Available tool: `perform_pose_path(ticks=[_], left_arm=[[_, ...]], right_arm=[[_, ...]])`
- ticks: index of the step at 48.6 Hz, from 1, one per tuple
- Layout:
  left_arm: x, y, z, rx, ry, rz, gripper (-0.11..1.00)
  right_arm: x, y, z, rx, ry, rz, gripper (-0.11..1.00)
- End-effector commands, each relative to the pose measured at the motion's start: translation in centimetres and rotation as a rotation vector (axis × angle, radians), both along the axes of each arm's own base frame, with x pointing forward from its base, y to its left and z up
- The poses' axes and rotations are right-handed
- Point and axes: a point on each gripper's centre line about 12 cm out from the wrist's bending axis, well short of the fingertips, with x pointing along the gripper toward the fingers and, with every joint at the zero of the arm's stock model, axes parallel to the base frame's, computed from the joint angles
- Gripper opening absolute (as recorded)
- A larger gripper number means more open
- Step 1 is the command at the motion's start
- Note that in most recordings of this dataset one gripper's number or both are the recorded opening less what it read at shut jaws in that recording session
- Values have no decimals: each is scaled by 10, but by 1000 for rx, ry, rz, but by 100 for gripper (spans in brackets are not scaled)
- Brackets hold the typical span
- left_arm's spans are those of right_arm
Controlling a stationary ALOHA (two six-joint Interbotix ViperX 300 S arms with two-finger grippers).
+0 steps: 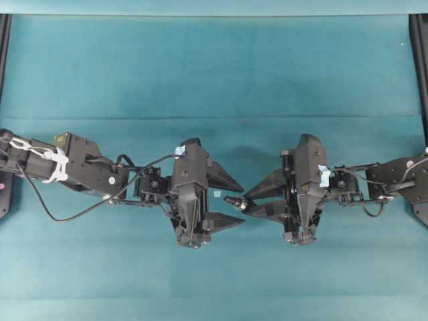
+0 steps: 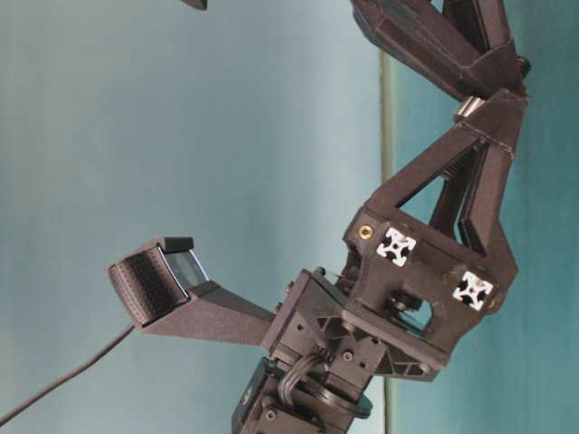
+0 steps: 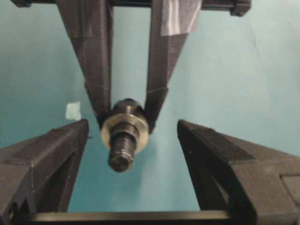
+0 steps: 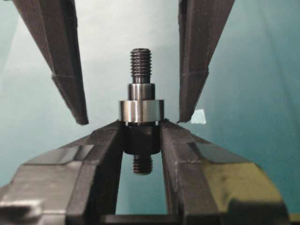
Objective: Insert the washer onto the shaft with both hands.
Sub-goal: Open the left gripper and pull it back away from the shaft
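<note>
My right gripper (image 4: 140, 126) is shut on the dark lower body of the shaft (image 4: 140, 63), which points at the left gripper. The shiny silver washer (image 4: 140, 111) sits on the shaft, right against the right fingertips. In the left wrist view the washer (image 3: 140, 127) rings the threaded shaft (image 3: 123, 151). My left gripper (image 3: 132, 124) is wide open and empty, one finger (image 4: 65, 70) on each side of the shaft, touching nothing. Overhead, the shaft (image 1: 234, 200) juts from the right gripper (image 1: 246, 202) between the left gripper's fingertips (image 1: 242, 190).
Both grippers hang over the teal cloth (image 1: 214, 73) near the table's middle. A small pale tape scrap (image 1: 217, 194) lies on the cloth under the left gripper. Black frame rails (image 1: 420, 60) stand at the left and right edges.
</note>
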Motion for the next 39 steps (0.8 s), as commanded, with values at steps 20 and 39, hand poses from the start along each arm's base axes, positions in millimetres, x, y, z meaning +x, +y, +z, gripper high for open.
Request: perform_pose_path(ticks=[20, 39], left_arm=[[-8, 2, 17, 13, 27, -1, 85], [-57, 7, 33, 30, 139, -1, 85]], right_arm=[[4, 1, 6, 9, -19, 0, 0], [4, 2, 5, 7, -12, 4, 0]])
